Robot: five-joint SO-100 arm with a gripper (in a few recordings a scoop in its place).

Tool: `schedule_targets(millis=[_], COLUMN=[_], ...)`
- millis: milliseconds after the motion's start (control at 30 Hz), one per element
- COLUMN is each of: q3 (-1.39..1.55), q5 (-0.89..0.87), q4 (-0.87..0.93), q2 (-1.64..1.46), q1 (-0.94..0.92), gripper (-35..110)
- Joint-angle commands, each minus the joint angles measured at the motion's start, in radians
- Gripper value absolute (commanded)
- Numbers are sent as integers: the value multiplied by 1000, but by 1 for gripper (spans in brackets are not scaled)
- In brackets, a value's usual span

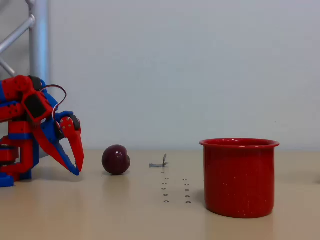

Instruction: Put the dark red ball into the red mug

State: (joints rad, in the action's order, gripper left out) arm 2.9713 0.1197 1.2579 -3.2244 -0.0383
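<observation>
Red enamel mug (239,180) sat nearest; I had the gripper (78,169), fingers pressed together, beside the dark red ball (116,159), needing opening before approach.

In the fixed view bare worktop (60,210) lies between the pincer (78,170) and the dark red ball (116,159), while a small metal clip (159,163) sits left of the open-topped red mug (239,177).
</observation>
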Motion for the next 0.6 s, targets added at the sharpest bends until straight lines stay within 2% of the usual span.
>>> schedule_targets(millis=[0,567], q3=[17,17], q5=[17,28], q4=[3,3], q2=[-72,-72], q1=[41,49], gripper=[-2,-2])
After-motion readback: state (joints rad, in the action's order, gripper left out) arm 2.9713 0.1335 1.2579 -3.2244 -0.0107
